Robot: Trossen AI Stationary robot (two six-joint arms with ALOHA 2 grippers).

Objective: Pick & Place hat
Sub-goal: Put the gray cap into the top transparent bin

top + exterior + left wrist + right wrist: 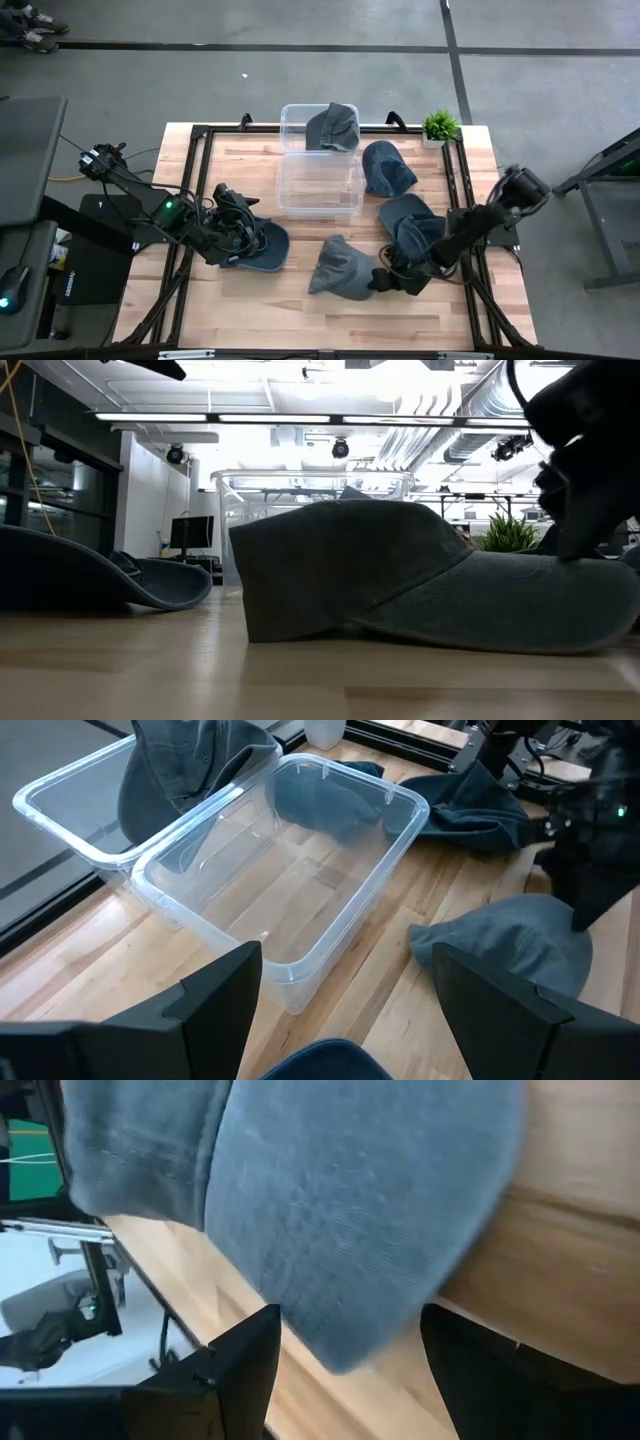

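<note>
A: Seen from above, which arm is nearer the front hat [338, 268]?
B: The right gripper [385, 282], touching its edge, with the hat toward table centre. The left gripper [240, 240] sits over another hat [262, 247].
A: Low view?
B: The hat's brim runs under the right gripper; contact is hidden.
A: Wrist views?
B: Both grippers' fingers stand apart, empty; the bin [290, 870] lies ahead of the left one.

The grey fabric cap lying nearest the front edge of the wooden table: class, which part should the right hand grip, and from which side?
Probably the flat brim of the grey fabric cap, approached from the cap's right, where the right hand already sits open. The brim lies low on the table and looks thin enough to pinch; the domed crown is bulkier.
</note>
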